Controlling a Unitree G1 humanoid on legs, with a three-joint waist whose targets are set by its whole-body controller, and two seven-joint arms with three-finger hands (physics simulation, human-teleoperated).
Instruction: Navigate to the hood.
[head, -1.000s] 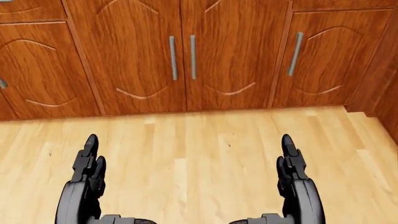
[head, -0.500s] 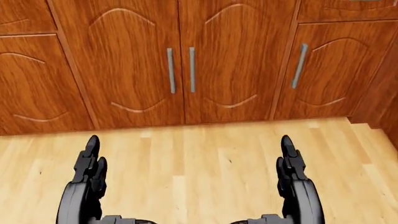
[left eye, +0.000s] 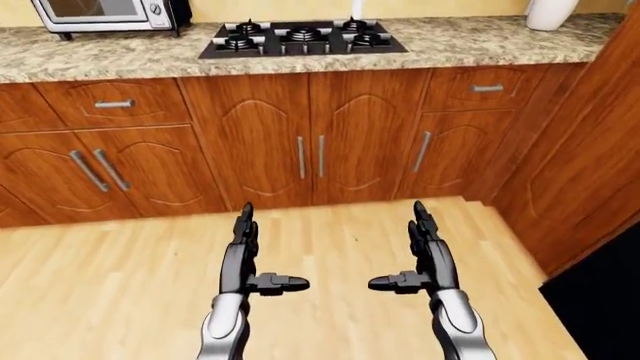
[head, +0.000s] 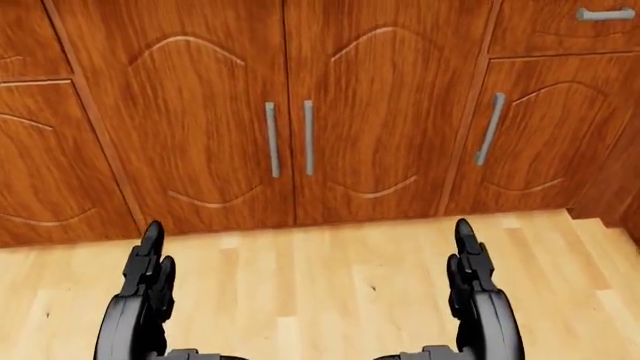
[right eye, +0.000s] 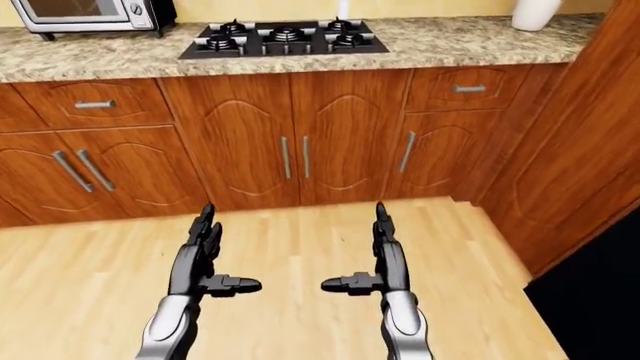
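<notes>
The whole head view is sliding down and the cabinet doors (head: 285, 112) are getting bigger than a moment ago, so the camera is moving closer to them (the doors themselves are not moving). Going from left to right in the left-eye view, a silver microwave (left eye: 105, 13) is sitting on the speckled stone counter (left eye: 120, 58) at the top left. Next to it, in the middle of the counter, a black stove top (left eye: 302, 39) with its burners is lying flat. A white jar (left eye: 552, 12) is standing at the top right. Under the counter, brown wooden drawers and doors with grey handles are running across the view. Below them the light wood floor (left eye: 110, 277) is spreading out. The left hand (left eye: 245, 259) is hanging over the floor with its fingers straight out, holding nothing. The right hand (left eye: 425, 255) is doing the same, open and holding nothing. The hood is not showing in any view.
</notes>
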